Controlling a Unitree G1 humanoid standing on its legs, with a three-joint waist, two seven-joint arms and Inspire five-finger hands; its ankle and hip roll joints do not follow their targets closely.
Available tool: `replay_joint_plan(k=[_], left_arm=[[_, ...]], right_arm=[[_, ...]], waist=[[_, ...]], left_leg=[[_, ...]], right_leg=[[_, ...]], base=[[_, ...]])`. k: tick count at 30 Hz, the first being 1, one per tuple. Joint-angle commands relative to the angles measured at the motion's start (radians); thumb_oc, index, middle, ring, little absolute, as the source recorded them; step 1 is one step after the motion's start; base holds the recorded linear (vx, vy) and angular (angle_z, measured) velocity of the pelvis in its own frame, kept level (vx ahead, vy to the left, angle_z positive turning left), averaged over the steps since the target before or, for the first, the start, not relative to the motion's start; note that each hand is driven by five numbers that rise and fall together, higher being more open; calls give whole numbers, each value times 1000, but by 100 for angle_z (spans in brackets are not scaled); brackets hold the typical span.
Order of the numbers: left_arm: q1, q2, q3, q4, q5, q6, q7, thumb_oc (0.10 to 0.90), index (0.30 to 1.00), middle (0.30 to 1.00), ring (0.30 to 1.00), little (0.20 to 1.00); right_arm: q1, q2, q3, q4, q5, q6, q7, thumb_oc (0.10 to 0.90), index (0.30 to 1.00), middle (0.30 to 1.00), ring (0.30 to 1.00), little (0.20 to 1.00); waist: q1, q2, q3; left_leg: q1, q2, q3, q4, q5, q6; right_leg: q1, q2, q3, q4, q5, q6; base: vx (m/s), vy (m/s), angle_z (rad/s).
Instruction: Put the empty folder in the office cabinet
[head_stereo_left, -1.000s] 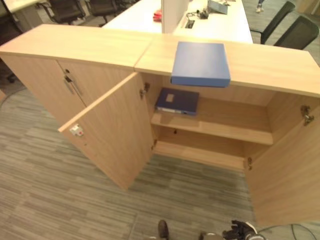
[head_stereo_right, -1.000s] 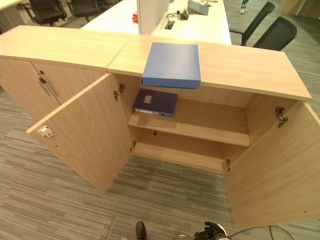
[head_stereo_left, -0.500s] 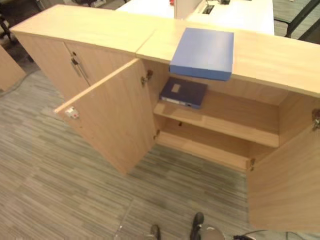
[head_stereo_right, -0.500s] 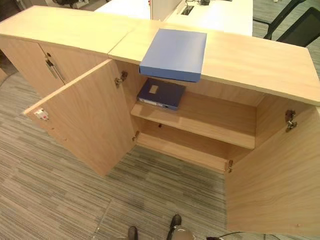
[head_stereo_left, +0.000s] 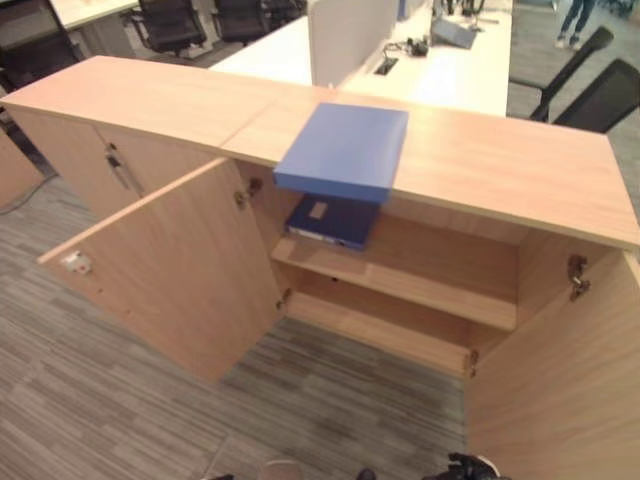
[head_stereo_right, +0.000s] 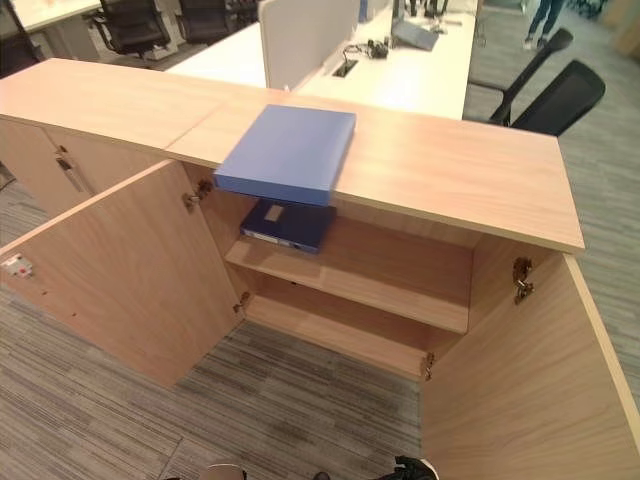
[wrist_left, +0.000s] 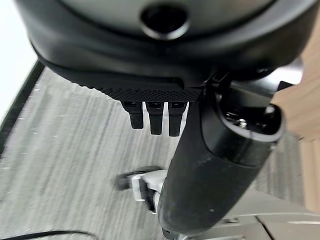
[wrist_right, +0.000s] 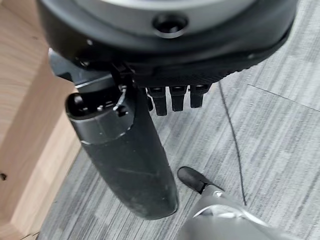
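Blue folder (head_stereo_left: 345, 149) atop open wooden cabinet (head_stereo_left: 520, 170), grey carpet (head_stereo_left: 90, 400), office desks (head_stereo_left: 440, 65)

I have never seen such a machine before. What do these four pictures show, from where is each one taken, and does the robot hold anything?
This is a humanoid robot with two arms and dark hands. The two wide pictures come from the camera eyes in its head, looking down at a wooden office cabinet with both doors open. A light blue folder lies on the cabinet's top, slightly over the front edge. A darker blue folder lies on the upper shelf inside. The two close pictures come from cameras on the wrists. They show the left hand and the right hand hanging over the grey carpet, fingers relaxed. Neither hand holds anything.
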Motion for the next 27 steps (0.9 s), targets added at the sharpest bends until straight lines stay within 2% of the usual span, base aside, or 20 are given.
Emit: replay_joint_plan(k=[1, 3, 4, 6, 10, 18, 23, 25, 26, 27], left_arm=[[-27, 9, -18, 6, -40, -14, -7, 800, 900, 900, 900, 900], [-33, 6, -22, 6, -53, -19, -18, 800, 900, 900, 900, 900], [-33, 6, -22, 6, -53, -19, -18, 800, 900, 900, 900, 900], [-25, -4, -23, 15, -62, -17, -27, 800, 900, 900, 900, 900], [-30, -10, -19, 7, -98, -19, -46, 800, 900, 900, 900, 900], [-51, -20, 19, -112, -290, -42, -52, 800, 900, 900, 900, 900], [-19, -26, 75, -342, -551, -72, -53, 800, 900, 900, 900, 900], [19, -16, 91, -471, -596, -83, -32, 800, 900, 900, 900, 900], [66, 6, 97, -616, -564, -80, -5, 800, 900, 900, 900, 900], [67, 6, 97, -617, -563, -80, -4, 800, 900, 900, 900, 900]], right_arm=[[10, -45, 12, -1, -5, -5, -2, 800, 900, 900, 900, 900], [6, -41, 24, 1, -19, -8, 1, 800, 900, 900, 900, 900], [6, -41, 24, 1, -19, -8, 1, 800, 900, 900, 900, 900], [15, -37, 23, -9, -20, -10, 2, 800, 900, 900, 900, 900], [24, -25, 24, -20, -9, -13, 4, 800, 900, 900, 900, 900], [31, 5, 27, -17, -5, -13, 5, 800, 900, 900, 900, 900], [53, 8, 25, -96, -15, -11, -1, 800, 900, 900, 900, 900], [73, 4, 18, -151, -20, -10, -1, 800, 900, 900, 900, 900], [93, -6, 2, -190, -28, -6, -3, 800, 900, 900, 900, 900], [94, -6, 3, -190, -28, -6, -3, 800, 900, 900, 900, 900]], waist=[[33, 21, 38], [46, 44, 39], [46, 43, 39], [39, 54, 17], [19, 56, -12], [4, 48, -43], [0, 43, -52], [-2, 43, -55], [-6, 47, -59], [-5, 47, -59]], left_leg=[[16, -94, -57, -224, 82, 75], [-18, -134, -140, -298, 142, 65], [-18, -134, -140, -298, 142, 65], [61, -125, -149, -392, 152, 73], [131, -120, -140, -461, 160, 86], [167, -141, -128, -478, 138, 94], [188, -150, -118, -478, 117, 103], [194, -149, -110, -478, 111, 106], [198, -151, -100, -478, 104, 108], [198, -151, -99, -478, 104, 108]], right_leg=[[-3, -47, 53, 79, -103, 136], [12, -26, 93, 87, -110, 137], [12, -26, 93, 87, -110, 137], [19, -17, 121, 82, -109, 140], [18, -17, 140, 58, -89, 147], [42, -19, 146, 5, -65, 170], [58, -29, 156, -2, -61, 182], [59, -34, 159, -2, -59, 186], [59, -38, 166, -2, -56, 192], [59, -38, 167, -2, -56, 192]], base=[[76, 34, -53], [110, 54, -72], [100, 61, -74], [122, 94, -64], [110, 92, -28], [69, 42, -9], [56, 35, -8], [56, 46, -3], [45, 45, -6], [34, 43, -9]])
